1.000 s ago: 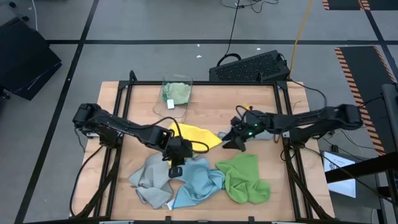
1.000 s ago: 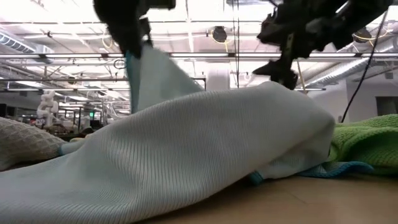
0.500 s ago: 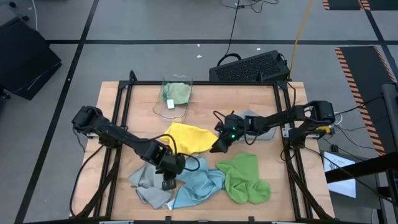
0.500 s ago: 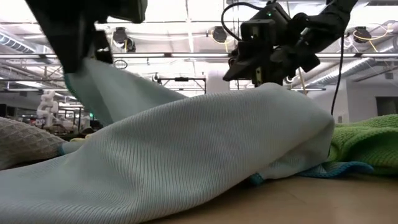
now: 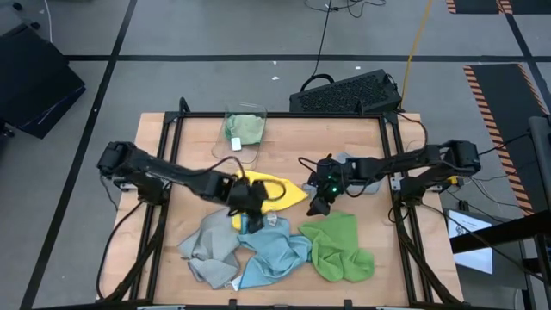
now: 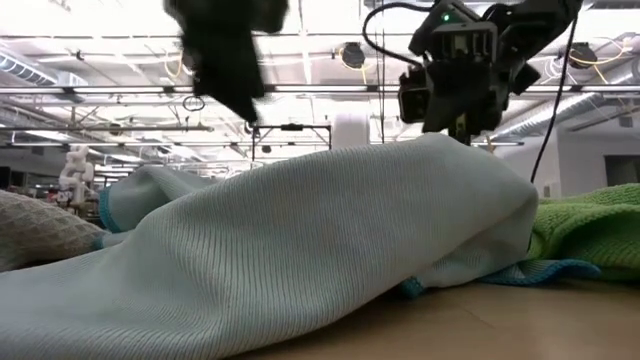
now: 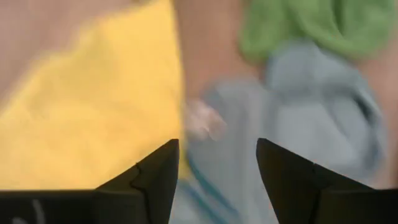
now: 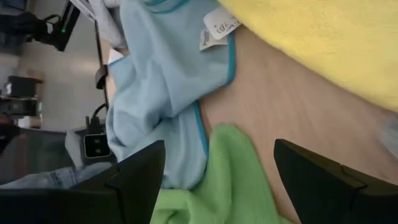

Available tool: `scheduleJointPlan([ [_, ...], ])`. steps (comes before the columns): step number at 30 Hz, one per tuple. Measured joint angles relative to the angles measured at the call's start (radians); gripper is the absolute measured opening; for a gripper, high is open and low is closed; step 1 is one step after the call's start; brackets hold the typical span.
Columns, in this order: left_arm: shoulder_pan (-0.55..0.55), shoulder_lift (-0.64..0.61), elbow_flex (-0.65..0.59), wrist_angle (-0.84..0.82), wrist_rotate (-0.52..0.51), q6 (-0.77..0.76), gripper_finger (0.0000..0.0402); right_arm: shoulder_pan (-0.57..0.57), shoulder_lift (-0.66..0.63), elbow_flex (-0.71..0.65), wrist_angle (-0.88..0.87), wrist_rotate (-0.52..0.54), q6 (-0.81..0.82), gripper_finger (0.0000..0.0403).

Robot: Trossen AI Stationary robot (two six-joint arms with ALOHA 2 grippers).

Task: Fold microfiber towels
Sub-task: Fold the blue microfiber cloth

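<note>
The left gripper (image 7: pixel 214 180) has its two dark fingers (image 7: pixel 152 177) spread with nothing between them, hovering over the near edge of the yellow towel (image 5: pixel 269 191) where it meets the light blue towel (image 5: pixel 274 250). The blurred pale patch ahead of it is probably the blue towel's white tag (image 8: pixel 217 29). The right gripper (image 8: pixel 217 180) is also spread and empty, above bare table (image 5: pixel 362 142) between the yellow towel and the bright green towel (image 5: pixel 338 245).

The yellow towel lies near the table's middle, its long axis running left to right, one corner pointing toward the right arm. The light blue towel is crumpled at the front centre, touching a grey towel (image 5: pixel 207 250) on its left and the bright green one on its right. A pale green towel (image 5: pixel 245 129) sits in the clear bin (image 5: pixel 232 148) at the back.
</note>
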Motion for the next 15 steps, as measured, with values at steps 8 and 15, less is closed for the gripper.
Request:
scheduleJointPlan([
  [8,0.055,0.129,-0.043,0.073,0.173,0.035,0.0153,0.000,-0.148,0.000,-0.200,0.085,-0.029,0.0290],
  [15,0.004,0.216,-0.043,0.067,0.178,-0.039,0.0128,-0.002,-0.230,-0.022,-0.275,0.181,-0.047,0.0290],
])
